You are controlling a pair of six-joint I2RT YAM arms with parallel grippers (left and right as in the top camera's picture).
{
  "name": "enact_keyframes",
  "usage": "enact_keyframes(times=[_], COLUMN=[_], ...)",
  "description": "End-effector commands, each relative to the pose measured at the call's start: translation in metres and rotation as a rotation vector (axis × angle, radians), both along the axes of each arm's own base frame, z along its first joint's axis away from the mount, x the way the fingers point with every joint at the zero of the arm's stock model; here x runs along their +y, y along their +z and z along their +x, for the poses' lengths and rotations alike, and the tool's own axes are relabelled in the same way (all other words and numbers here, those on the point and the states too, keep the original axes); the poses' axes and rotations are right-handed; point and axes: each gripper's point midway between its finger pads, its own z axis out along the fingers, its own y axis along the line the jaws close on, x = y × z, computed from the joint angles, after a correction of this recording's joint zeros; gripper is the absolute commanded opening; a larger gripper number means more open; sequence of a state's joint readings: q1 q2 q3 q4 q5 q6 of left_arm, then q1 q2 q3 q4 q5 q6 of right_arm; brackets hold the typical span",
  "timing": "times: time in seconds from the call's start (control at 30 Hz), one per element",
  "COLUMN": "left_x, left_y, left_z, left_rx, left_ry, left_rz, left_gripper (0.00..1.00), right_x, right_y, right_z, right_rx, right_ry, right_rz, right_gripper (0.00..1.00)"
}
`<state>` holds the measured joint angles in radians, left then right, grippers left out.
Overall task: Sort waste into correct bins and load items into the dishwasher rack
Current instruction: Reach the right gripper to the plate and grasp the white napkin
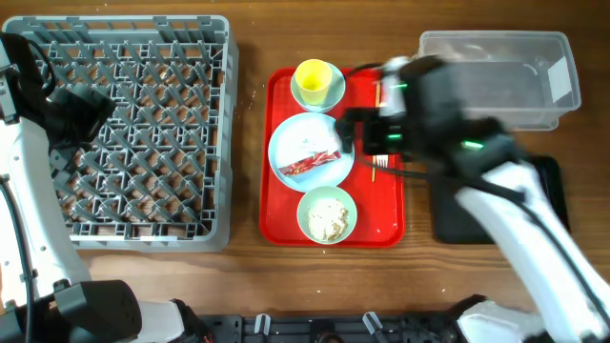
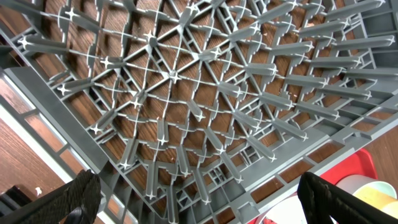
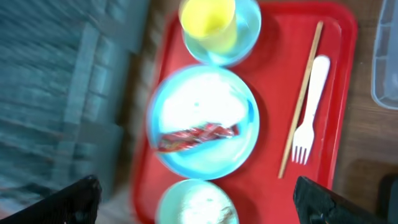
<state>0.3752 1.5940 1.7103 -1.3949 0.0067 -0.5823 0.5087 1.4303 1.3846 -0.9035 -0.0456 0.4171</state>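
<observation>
2 grippers above the table, both with fingers spread wide and holding nothing.
The left gripper [image 2: 208,202] hangs over the large square grey plastic dishwasher rack [image 1: 133,133]. The right gripper [image 3: 208,202] is above the red tray [image 1: 381,205], where the small red printed wrapper [image 3: 196,137] lies on the round pale blue plate [image 3: 202,99]. The small yellow cup [image 3: 208,18] sits in 1 pale blue-green bowl [image 3: 247,31], and the thin wooden stick [image 3: 301,99] lies beside the white fork [image 3: 309,106].

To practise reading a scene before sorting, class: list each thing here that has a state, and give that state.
Dishwasher rack: empty.
Plate: holds red wrapper.
Lower bowl: holds beige crumbs.
Yellow cup: upright, in upper bowl.
Clear tub: looks empty.
Left gripper: open.
Right gripper: open.
</observation>
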Motion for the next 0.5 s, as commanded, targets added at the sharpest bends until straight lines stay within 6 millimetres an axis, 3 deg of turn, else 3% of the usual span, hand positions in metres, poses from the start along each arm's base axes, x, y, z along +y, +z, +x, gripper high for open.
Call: enact_keyframes(times=[0.0, 0.1, 0.2, 0.23, 0.27, 0.3, 0.37, 0.47], left_x=[0.000, 0.000, 0.000, 0.000, 0.000, 0.000, 0.000, 0.000], left_y=[0.004, 0.004, 0.004, 0.004, 0.004, 0.004, 0.004, 0.004], left_z=[-0.001, -0.001, -0.001, -0.001, -0.001, -0.001, -0.001, 0.000], left_rx=[-0.012, -0.012, -0.012, -0.012, -0.012, -0.012, -0.012, -0.013], left_ry=[0.010, 0.010, 0.010, 0.010, 0.010, 0.010, 0.010, 0.010], left_rz=[-0.002, -0.002, -0.002, -0.002, -0.002, -0.002, -0.002, -0.002], left_gripper=[1.00, 1.00, 1.00, 1.00, 1.00, 1.00, 1.00, 1.00], right_x=[0.004, 0.043, 0.059, 0.064, 0.066, 0.063, 0.052, 0.048], right_y=[-0.054, -0.102, -0.150, -0.165, -0.178, -0.188, -0.205, -0.209], right_z=[0.026, 0.038, 0.042, 0.040, 0.038, 0.038, 0.041, 0.048], right_rx=[0.019, 0.135, 0.222, 0.258, 0.290, 0.313, 0.328, 0.301], right_ry=[-0.055, -0.032, -0.001, 0.012, 0.006, -0.027, -0.116, -0.135], right_rz=[-0.216, -0.098, -0.088, -0.078, -0.077, -0.085, -0.131, -0.158], right_gripper=[1.00, 1.00, 0.96, 0.70, 0.59, 0.55, 0.56, 0.55])
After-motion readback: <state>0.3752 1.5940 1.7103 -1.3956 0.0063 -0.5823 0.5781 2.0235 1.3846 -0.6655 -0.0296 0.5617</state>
